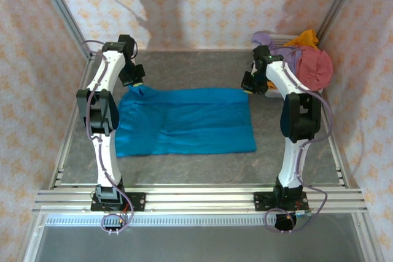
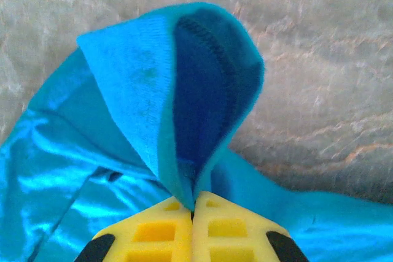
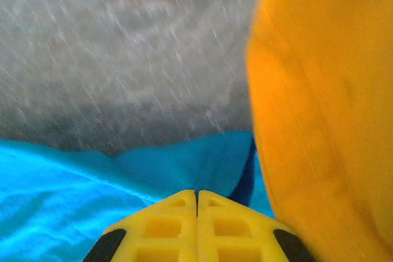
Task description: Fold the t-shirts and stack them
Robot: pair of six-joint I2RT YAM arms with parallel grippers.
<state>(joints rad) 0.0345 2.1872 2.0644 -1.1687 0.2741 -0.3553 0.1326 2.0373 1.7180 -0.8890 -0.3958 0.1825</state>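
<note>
The first fold of the teal t-shirt (image 1: 184,121) is judged to be in hand. The shirt is spread flat in the middle of the table (image 1: 184,65), and its two upper corners have been taken up. In the left wrist view the left gripper (image 2: 193,197) is seen clenched on a peak of teal cloth that stands up from the fingertips. In the right wrist view the right gripper (image 3: 196,193) is shut at the cloth's edge, and a pinch of it appears to be caught. The other shirts, purple, orange and red, are heaped in the basket (image 1: 279,38) at the upper right.

Next, both corners would need to be raised together and carried toward the bottom of the frame, level, so that the fold is kept straight.

Both arms are reached forward, wrists bent down.
</note>
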